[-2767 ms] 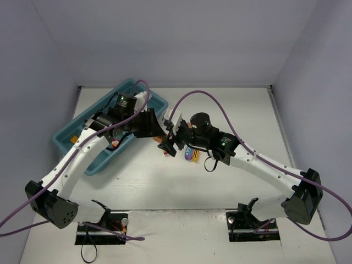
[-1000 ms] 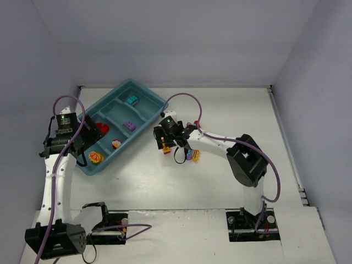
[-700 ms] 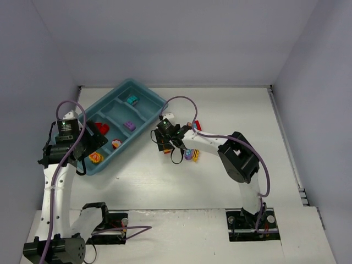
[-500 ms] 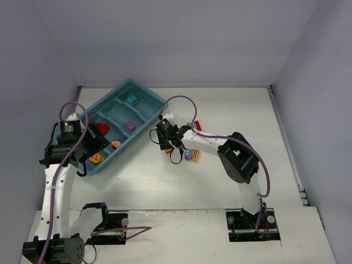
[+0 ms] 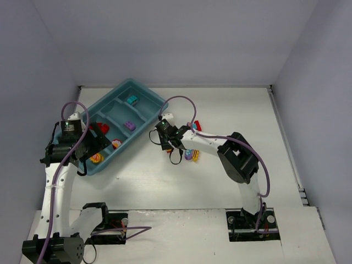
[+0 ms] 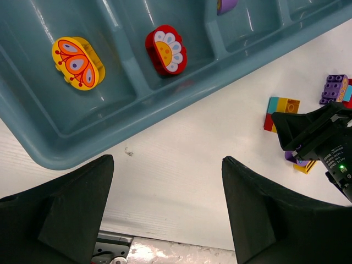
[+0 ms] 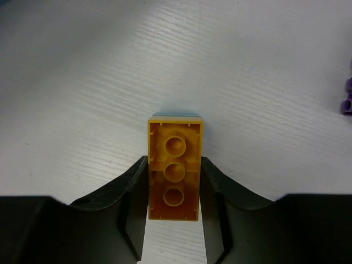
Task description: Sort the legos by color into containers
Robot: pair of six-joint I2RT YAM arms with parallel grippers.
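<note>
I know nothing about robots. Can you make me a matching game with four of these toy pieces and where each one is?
Pieces:
1. butterfly piece
2. flower piece
3. orange brick
4. teal brick

Places:
A. between the right gripper fingers
B. far end compartment of the tray
C. near end compartment
D. second compartment from the near end

Pairs: 1-C, 2-D, 3-A, 4-B

The left arm [image 5: 55, 192] and right arm [image 5: 206, 142] had white links and black joint housings. A purple cable [image 5: 70, 104] looped along each. A green light [image 5: 67, 124] glowed on the left wrist. The fingers [image 6: 60, 220] were broad, matte black wedges.
</note>
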